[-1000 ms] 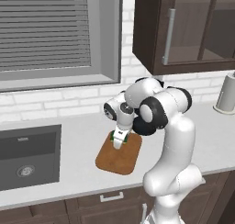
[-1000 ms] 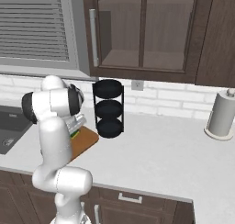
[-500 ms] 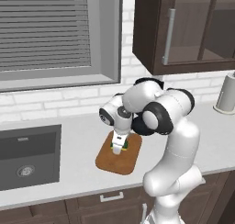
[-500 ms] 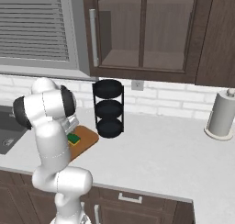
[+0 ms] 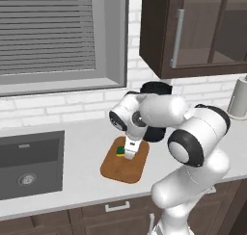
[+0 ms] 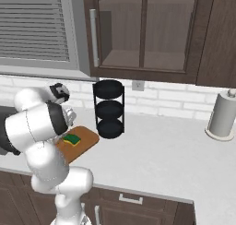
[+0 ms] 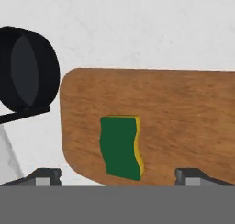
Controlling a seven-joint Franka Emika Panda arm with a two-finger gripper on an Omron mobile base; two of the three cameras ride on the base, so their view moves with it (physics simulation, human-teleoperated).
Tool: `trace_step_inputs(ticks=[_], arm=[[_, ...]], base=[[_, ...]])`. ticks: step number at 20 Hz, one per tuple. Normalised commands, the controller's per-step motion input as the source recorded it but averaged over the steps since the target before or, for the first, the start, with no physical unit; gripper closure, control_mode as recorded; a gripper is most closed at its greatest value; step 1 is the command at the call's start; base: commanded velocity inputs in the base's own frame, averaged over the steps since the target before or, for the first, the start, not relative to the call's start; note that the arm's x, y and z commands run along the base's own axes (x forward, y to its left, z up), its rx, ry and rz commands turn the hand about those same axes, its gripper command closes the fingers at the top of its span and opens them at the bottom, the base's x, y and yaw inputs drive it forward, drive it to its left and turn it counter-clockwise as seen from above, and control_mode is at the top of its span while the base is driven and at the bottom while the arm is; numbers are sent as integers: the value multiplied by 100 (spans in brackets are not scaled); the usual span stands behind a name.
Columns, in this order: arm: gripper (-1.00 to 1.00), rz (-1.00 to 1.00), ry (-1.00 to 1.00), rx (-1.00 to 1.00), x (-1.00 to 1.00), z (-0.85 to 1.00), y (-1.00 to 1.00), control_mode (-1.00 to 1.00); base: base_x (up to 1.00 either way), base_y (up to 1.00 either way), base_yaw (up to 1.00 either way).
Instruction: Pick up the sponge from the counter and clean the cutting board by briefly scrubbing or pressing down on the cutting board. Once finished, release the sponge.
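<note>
The sponge, green on top with a yellow edge, lies flat on the brown wooden cutting board, near one of its short ends. My gripper hangs just above it, open, its two dark fingertips standing wide on either side of the sponge and apart from it. From the left base view the sponge peeks out beside the white hand over the cutting board. The right base view has the sponge on the cutting board, on the light counter.
A black three-tier rack stands right behind the board, close to the hand. The dark sink lies to the left. A paper towel roll stands at the far right. Dark wall cabinets hang above.
The jaws have spread from half closed to wide open and let go of the sponge, which now lies free on the board. The hand has lifted slightly.
</note>
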Motion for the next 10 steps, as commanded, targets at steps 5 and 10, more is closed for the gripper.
trace_step_inputs(ticks=[5, 10], arm=[[-100, 0, -44, 29, -46, 100, -100, -100], [-100, 2, -56, 33, -33, 100, -100, -100]], base=[[0, 0, 0], [0, 0, 0]])
